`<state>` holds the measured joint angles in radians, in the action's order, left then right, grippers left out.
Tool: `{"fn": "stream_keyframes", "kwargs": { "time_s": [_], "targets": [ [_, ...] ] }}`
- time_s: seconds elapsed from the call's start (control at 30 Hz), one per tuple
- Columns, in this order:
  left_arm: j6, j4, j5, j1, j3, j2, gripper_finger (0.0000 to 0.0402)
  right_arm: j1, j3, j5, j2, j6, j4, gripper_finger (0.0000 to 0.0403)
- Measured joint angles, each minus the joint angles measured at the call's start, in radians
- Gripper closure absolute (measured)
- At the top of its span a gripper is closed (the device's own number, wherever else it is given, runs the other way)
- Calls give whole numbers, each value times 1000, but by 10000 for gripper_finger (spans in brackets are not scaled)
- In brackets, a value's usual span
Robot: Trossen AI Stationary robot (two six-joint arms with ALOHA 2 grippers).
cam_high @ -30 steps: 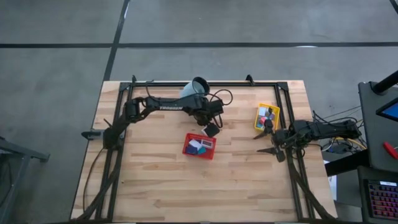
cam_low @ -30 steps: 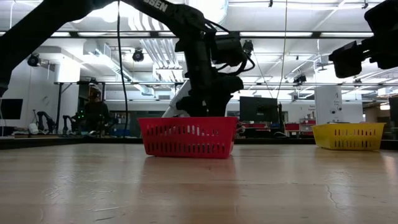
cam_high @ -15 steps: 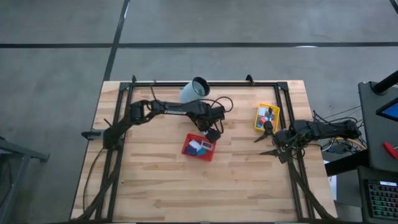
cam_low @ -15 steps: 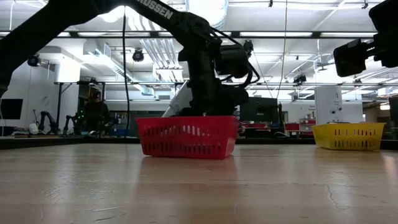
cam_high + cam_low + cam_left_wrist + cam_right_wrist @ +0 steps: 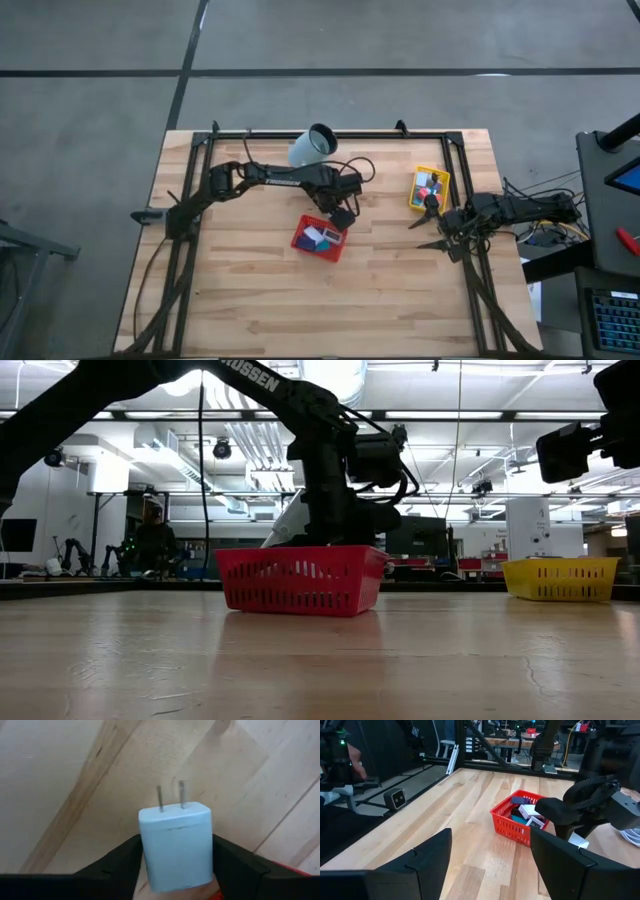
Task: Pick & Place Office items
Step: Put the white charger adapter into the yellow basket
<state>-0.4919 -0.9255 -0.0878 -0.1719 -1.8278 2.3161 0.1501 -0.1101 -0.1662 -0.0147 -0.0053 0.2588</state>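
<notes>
A white plug charger with two metal prongs sits between the fingers of my left gripper, which is shut on it. The gripper points down just off the far right corner of the red mesh tray. That tray holds several small office items in white, dark blue and teal. In the right wrist view the charger shows as a white block under the left gripper. My right gripper waits open at the table's right side, beside the yellow tray. My left gripper pinches the charger's two narrow sides between its two fingers, which come from above and point down. The prongs stick out past the fingertips over bare wood. I cannot tell whether the charger is lifted clear or rests on the table.
A large pale cup lies on its side at the far edge, behind the left arm. The yellow tray holds several small coloured items. Bare wood lies along the near half of the table. A black frame rail runs along the far edge.
My left gripper has come down and a little toward the near edge, ending low beside the red tray's far right corner. The red tray has shifted and turned slightly on the table.
</notes>
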Motion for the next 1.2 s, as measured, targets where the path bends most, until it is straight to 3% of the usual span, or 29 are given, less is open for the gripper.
{"fn": "stream_keyframes", "kwargs": {
  "time_s": [0.13, 0.77, 1.2],
  "targets": [
    [-1, 2, 3, 0, 0, 0, 229, 0, 0, 0, 0, -2, 0, 136],
    [86, 5, -2, 2, 0, -3, 229, 0, 0, 0, 0, -8, 4, 138],
    [191, 123, 28, 5, 0, -50, 229, 0, 0, 0, 0, -25, 7, 145]
  ]
}}
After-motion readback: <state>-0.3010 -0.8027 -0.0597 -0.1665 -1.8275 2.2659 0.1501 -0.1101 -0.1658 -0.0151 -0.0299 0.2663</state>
